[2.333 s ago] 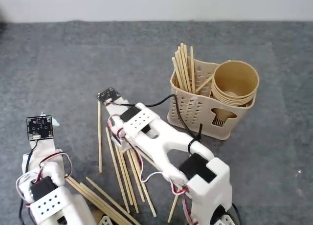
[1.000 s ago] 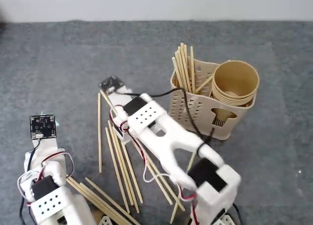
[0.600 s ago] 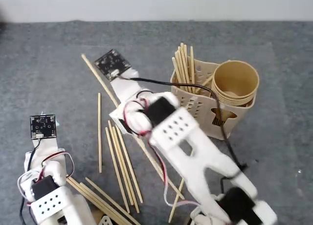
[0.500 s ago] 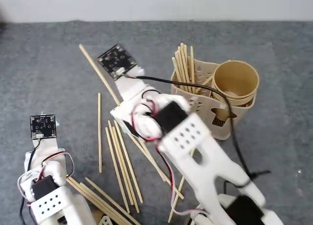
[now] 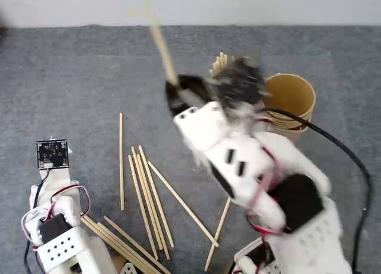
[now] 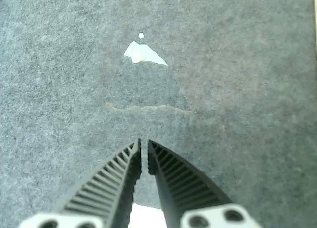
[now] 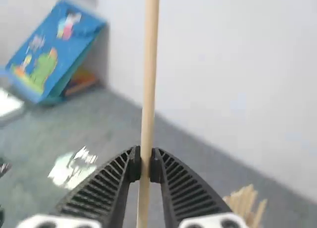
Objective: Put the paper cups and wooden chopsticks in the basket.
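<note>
Lifted clear of the counter [image 5: 71, 77], one chopstick [image 7: 148, 64] now stands pinched in the right end effector [image 7: 143, 163]. Nearest, the left end effector [image 6: 144, 148] sits closed, empty; loose chopsticks [image 5: 146, 196] remain; far right, stacked cups [image 5: 292, 98] await it.

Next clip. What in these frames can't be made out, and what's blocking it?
Basket: high view, the right arm covers it; just paper cups and chopstick tips peek out.
Held chopstick in the right end effector: right wrist view, both ends cut by the frame edges.
Loose chopsticks: high view, some run under the left arm, so no sure count.
</note>
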{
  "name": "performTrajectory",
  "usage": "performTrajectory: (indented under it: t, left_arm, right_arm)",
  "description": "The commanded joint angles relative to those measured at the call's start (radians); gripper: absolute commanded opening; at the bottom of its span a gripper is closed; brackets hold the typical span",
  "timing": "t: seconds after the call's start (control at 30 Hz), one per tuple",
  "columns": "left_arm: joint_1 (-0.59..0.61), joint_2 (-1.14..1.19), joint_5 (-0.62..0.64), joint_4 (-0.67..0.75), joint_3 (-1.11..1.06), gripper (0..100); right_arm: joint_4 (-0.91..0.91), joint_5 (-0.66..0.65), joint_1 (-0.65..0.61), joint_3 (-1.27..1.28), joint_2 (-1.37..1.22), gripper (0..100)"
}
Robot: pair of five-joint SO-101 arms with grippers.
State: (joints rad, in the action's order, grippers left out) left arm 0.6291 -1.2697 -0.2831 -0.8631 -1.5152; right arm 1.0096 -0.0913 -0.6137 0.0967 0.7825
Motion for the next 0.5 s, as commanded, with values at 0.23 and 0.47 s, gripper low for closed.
performTrajectory:
  t: [0.23, 0.47]
  left_arm:
    - [-0.006, -0.009, -0.006, 0.02, 0.035, 3]
    - [-0.006, -0.009, -0.006, 0.02, 0.035, 3]
  right_arm:
    - [-0.286, -0.014, 0.205, -0.02, 0.077, 0.8]
    - [-0.351, -0.017, 0.309, 0.034, 0.087, 0.8]
